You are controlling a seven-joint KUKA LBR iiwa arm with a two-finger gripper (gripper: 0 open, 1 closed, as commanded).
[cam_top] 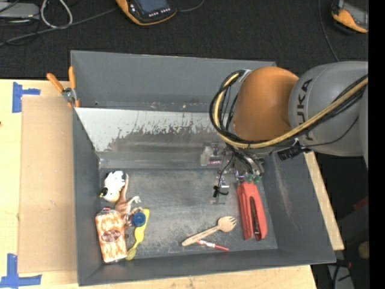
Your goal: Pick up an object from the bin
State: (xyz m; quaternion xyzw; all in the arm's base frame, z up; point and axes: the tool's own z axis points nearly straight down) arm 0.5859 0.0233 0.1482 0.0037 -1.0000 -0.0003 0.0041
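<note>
Pincer sits low in the right half of the bin, under the arm's orange cover and its looped cables. I cannot tell how far it is open; the wrist hardware crowds it and the parts blur together. I see nothing in its hold.

Nearest thing: a long red tool, flat and narrow, with a dark strip down its middle. It lies lengthwise on the bin floor, just right of the pincer. Its upper end runs in under the wrist, so I can't make out whether they touch there. What kind of tool it is, I can't say.

Below the pincer, apart from it: a pale wooden spork, head pointing up and right. A small red stick lies just beside its handle.

Lower left corner, well apart: a small heap. In it are a black-and-white toy animal, a patterned packet and a yellow-and-blue piece. Items between them are tangled and not readable.
</note>
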